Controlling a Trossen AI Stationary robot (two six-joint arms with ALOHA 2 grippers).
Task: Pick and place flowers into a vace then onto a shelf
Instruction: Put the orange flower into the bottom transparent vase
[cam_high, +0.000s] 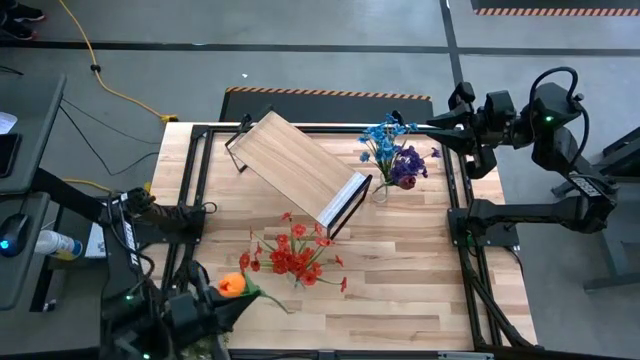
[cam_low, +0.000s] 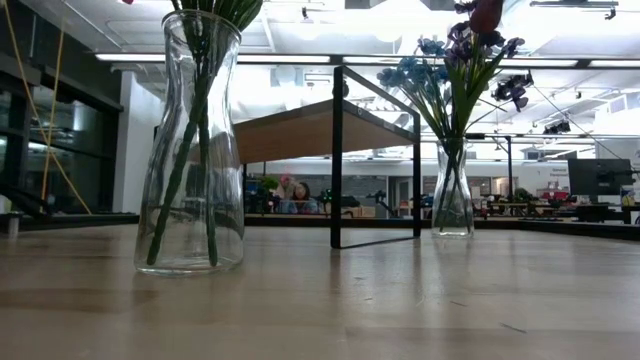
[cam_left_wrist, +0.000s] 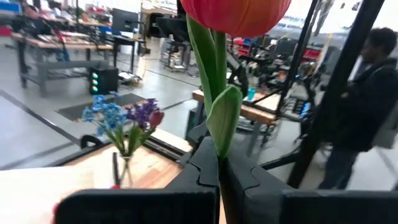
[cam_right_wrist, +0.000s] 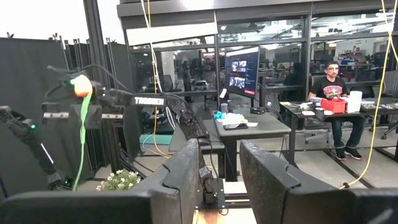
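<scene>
White lettering on the left arm's dark housing showed in the right wrist view, too blurred to read with certainty. The left gripper, at the table's near left corner, was clenched on the green stem of an orange flower; its bloom was cut off by the left wrist view's frame. The right gripper hung beyond the far right corner, its fingers apart around nothing. Red flowers filled a near vase, blue and purple flowers a farther vase, beside the shelf. The near vase's blooms were cut off in the low view.
</scene>
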